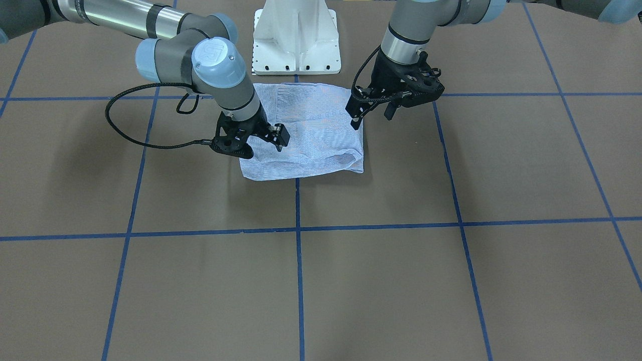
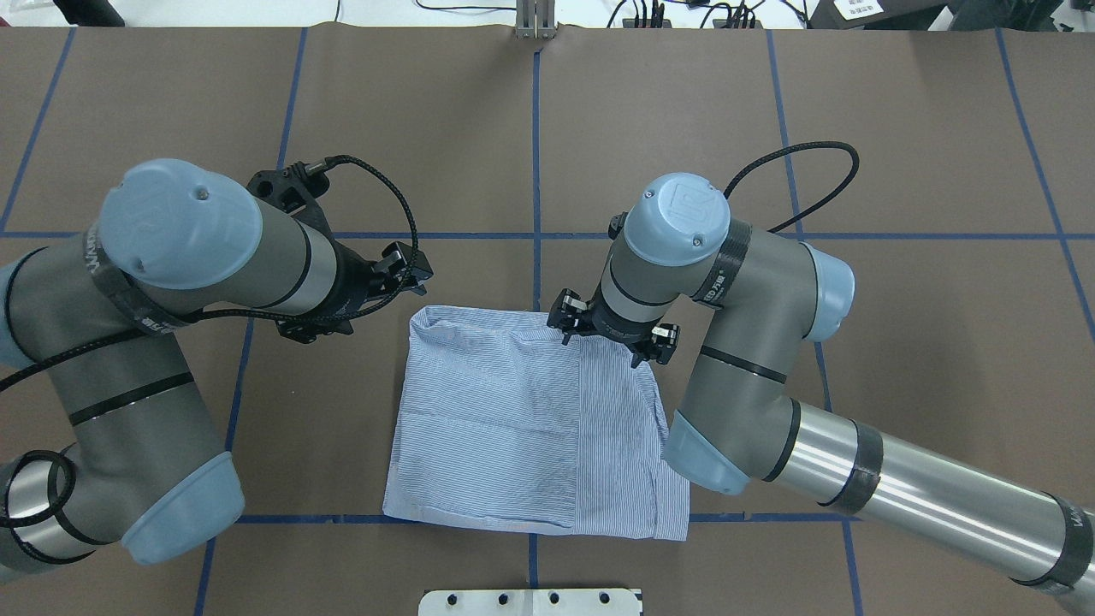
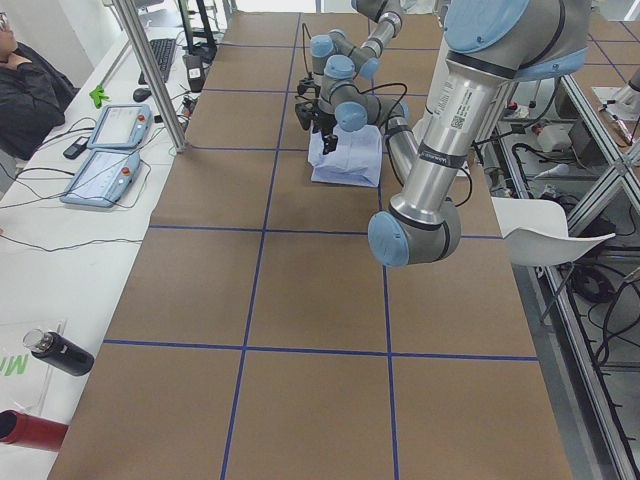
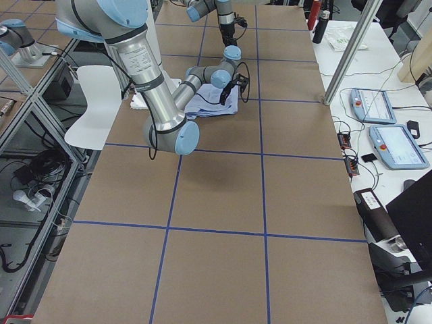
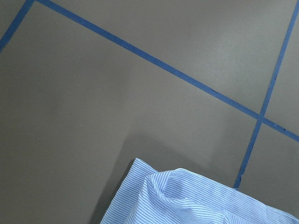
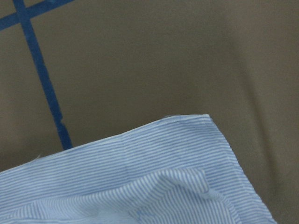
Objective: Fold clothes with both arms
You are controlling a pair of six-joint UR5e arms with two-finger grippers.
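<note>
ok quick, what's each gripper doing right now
left gripper: open, holding nothing, just off a corner of the shirt.
right gripper: open, holding nothing, over the shirt's far edge.

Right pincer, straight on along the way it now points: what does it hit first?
Most likely the shirt, near its far right corner. The right pincer points steeply down over it, open. The table lies beneath. How high it is above the cloth is unclear.
</note>
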